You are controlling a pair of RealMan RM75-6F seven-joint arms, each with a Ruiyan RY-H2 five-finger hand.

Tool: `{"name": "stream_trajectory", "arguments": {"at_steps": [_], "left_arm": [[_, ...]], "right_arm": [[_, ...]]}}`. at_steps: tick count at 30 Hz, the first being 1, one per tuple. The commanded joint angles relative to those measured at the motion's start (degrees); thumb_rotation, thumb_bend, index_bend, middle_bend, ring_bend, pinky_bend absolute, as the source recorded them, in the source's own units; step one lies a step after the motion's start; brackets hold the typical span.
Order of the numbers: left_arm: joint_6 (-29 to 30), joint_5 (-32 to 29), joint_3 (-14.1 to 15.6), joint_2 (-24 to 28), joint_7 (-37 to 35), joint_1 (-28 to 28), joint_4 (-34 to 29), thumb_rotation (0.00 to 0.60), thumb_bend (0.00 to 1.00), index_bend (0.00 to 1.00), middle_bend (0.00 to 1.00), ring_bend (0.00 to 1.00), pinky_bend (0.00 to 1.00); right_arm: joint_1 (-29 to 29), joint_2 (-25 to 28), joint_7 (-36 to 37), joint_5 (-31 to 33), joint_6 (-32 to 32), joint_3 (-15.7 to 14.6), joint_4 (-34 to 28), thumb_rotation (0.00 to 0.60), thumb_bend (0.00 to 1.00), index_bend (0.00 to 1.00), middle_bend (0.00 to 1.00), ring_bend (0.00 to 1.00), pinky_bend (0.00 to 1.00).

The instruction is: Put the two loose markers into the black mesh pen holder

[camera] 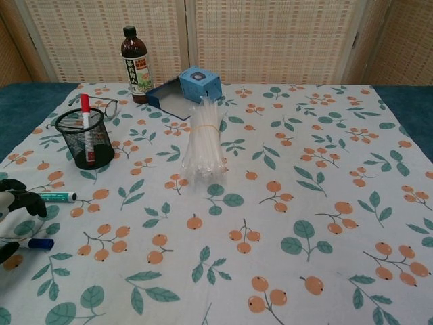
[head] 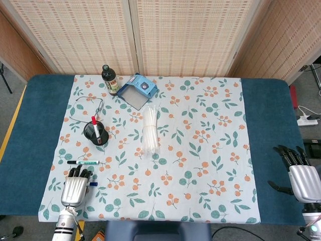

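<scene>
The black mesh pen holder (head: 96, 134) (camera: 84, 139) stands on the left of the floral cloth with a red marker (head: 94, 126) (camera: 85, 112) upright in it. A green marker (head: 83, 162) (camera: 58, 197) lies flat in front of the holder. A blue-capped marker (head: 94, 184) (camera: 38, 244) lies nearer the front edge, its shaft running under my left hand (head: 74, 187) (camera: 15, 204). That hand is down at the table over it with its fingers apart, dark fingertips close to the green marker, gripping nothing. My right hand (head: 302, 178) rests open at the far right over the blue table cover.
A dark bottle (head: 109, 79) (camera: 134, 64), an open blue box (head: 137, 89) (camera: 190, 85) and glasses (head: 85, 106) (camera: 108, 106) sit at the back left. A bundle of clear straws (head: 150, 131) (camera: 205, 141) lies mid-cloth.
</scene>
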Motion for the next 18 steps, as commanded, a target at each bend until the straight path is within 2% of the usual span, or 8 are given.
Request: {"name": "stream_trajectory", "arguments": {"at_steps": [1,9,18], "left_arm": [[1.8,-1.8,-0.4,-1.6,4.3,0.7,-0.3,0.600,0.34,0.35,0.31,0.13,0.19],[4.4,-5.9,-0.8,-3.5,12.3,2.0,-3.8,0.600,0.34,0.33,0.30,0.13,0.18],[5.5,-8.2,-1.1,-5.5,13.5,2.3,-6.4,0.600,0.34,0.34,0.33,0.14,0.18]], "right_arm": [[0.0,0.0,0.3,-0.1,0.0,0.0,0.1,0.600,0.00,0.16,0.11,0.14,0.00],[0.2,0.1,0.9,0.0,-0.4,0.0,0.4,0.600,0.00,0.16,0.11,0.15,0.00],[0.1,0.1,1.1,0.2,-0.4,0.0,0.5,0.600,0.00,0.17,0.11,0.15,0.00]]}}
